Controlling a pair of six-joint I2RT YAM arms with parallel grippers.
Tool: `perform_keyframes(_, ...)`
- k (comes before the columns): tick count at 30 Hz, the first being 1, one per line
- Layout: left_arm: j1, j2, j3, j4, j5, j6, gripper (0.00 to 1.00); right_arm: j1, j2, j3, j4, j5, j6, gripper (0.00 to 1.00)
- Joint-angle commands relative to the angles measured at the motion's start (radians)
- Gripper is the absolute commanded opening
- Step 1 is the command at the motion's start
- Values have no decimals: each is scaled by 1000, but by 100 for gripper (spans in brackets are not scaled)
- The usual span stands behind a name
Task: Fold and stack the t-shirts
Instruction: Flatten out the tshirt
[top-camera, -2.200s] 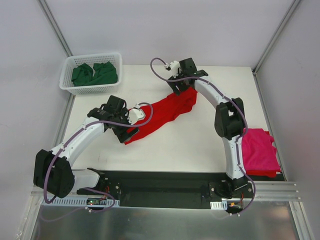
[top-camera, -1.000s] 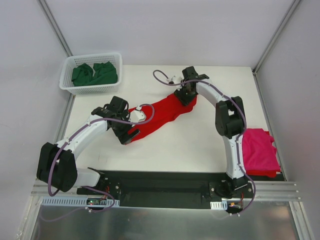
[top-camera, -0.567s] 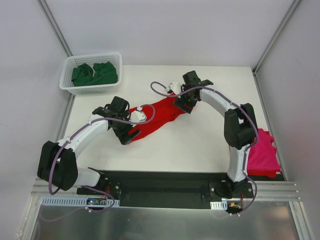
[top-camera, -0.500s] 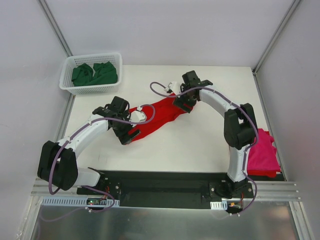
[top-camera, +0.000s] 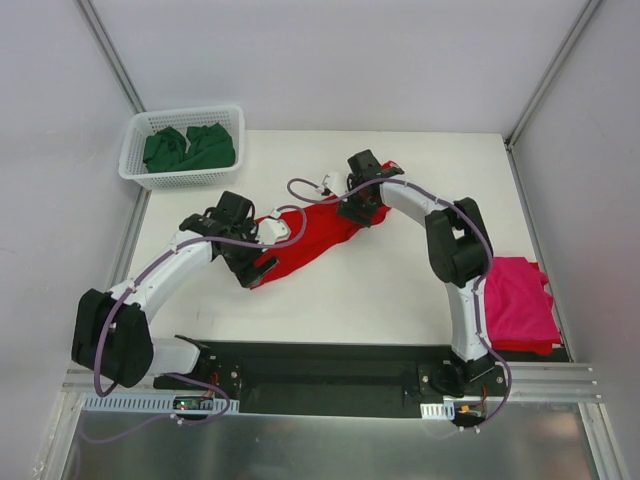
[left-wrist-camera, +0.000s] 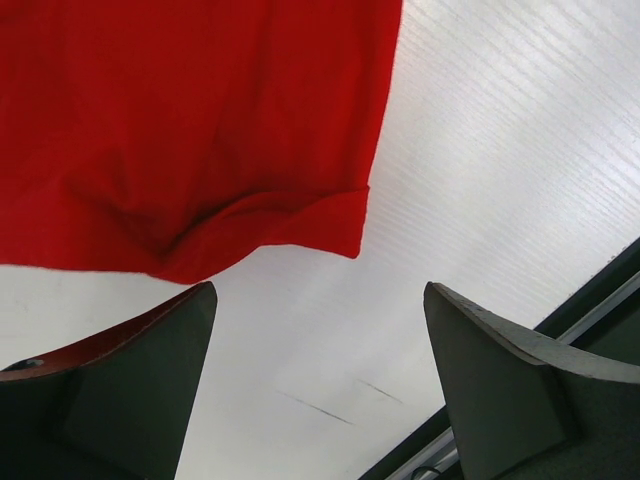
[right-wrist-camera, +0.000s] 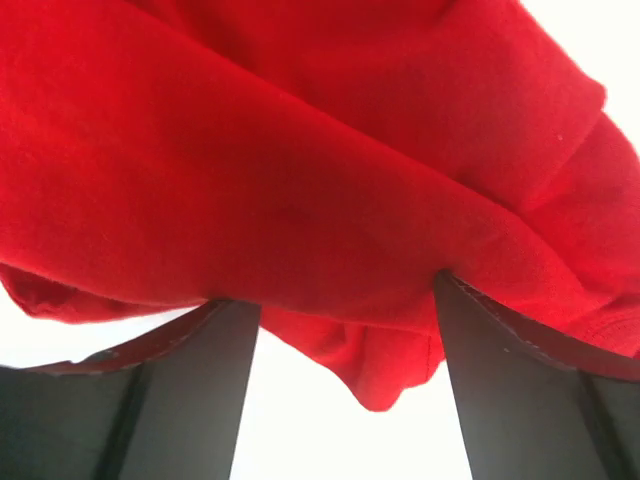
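Bright red short-sleeved cloth t-shirt (top-camera: 318, 232) is seen lying in a rumpled diagonal band across the middle of the white surface (top-camera: 400, 285), not yet flattened or folded. Its near-left end is approached by the left claw (top-camera: 258, 270), whose fingers are held well apart. In the left wrist view only bare surface is seen between them, with the hem corner of the garment just beyond, so nothing is gripped there. The far-right end is met by the right claw (top-camera: 360, 205). In the right wrist view its fingers are also spread wide, with bunched red folds draped over and across them but not pinched. The two claws are judged to be posted at opposite ends so that the cloth can be taken up and drawn out flat before any fold is made. The bunched far end is likely to need a fresh, cleaner pinch, since several loose layers could be caught at once.

A magenta-pink cloth t-shirt (top-camera: 520, 305) is laid at the right edge of the surface, seemingly already folded, with a sliver of red showing beneath its near edge. It is judged to mark where the stack is kept. Dark green crumpled t-shirts (top-camera: 190, 148) are held in the white plastic lattice basket (top-camera: 135, 172) at the far-left corner, apparently waiting their turn
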Motion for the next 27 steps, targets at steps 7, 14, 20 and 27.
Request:
perform_keyframes(7, 95, -116, -7, -12, 25, -6, 85, 0, -7, 66, -3, 42, -22, 59)
perform_keyframes(14, 99, -99, -29, -9, 34, -12, 85, -3, -22, 74, -22, 55, -38, 64)
perform_keyframes(20, 98, -98, -24, -9, 47, -20, 85, -19, -19, 94, -19, 70, -36, 64)
perform_keyframes(27, 98, -94, -32, -9, 51, -22, 84, -39, 21, 155, -8, 81, -7, 30)
